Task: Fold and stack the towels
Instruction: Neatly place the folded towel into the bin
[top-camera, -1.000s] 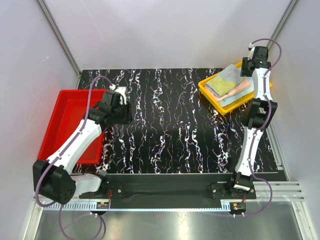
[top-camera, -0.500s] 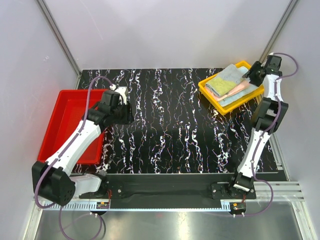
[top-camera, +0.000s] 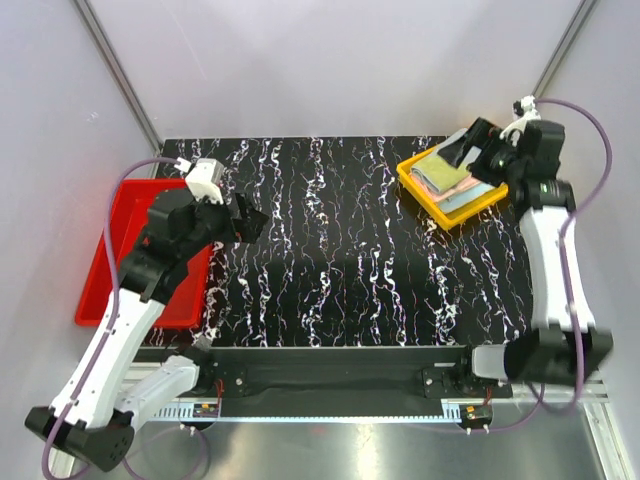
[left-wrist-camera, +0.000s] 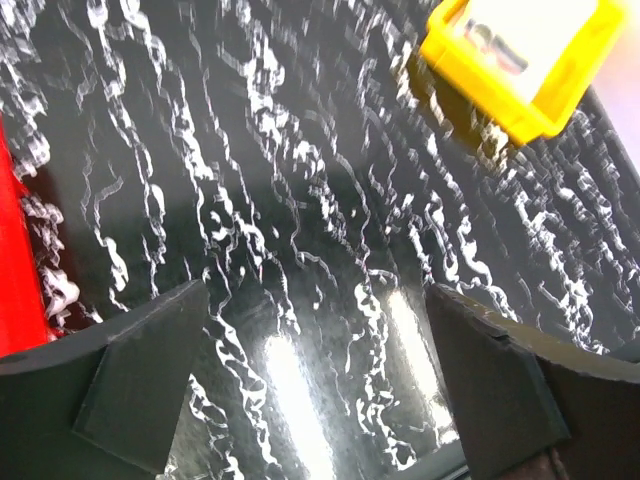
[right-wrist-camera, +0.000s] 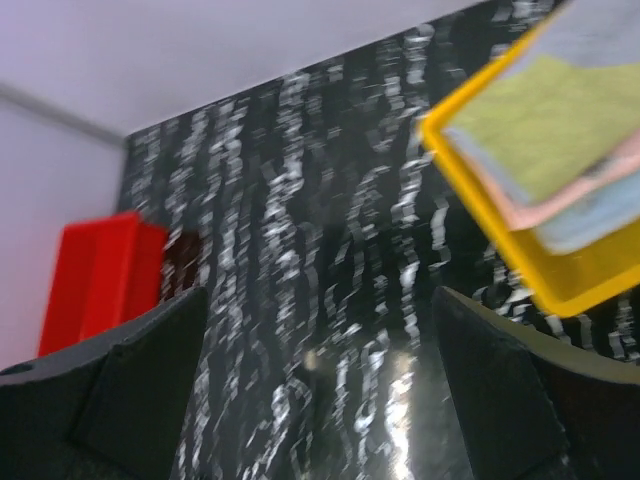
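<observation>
Towels (top-camera: 452, 178) sit piled in the yellow tray (top-camera: 420, 187) at far right of the tabletop (top-camera: 340, 250); red bin (top-camera: 110, 250) at left looks bare inside. Fits 2 stages: folded stack just put away, or pile waiting to be pulled out, can't settle which. Right end effector (top-camera: 478, 145) hovers above tray, fingers apart, nothing held. Left end effector (top-camera: 243, 218) raised over tabletop nr red bin, also apart, empty.

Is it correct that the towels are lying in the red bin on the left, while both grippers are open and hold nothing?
Not quite. The towels lie in the yellow tray at the far right, as the top external view shows. The red bin on the left holds no towels. The rest stands: the left gripper and right gripper are open and empty.
</observation>
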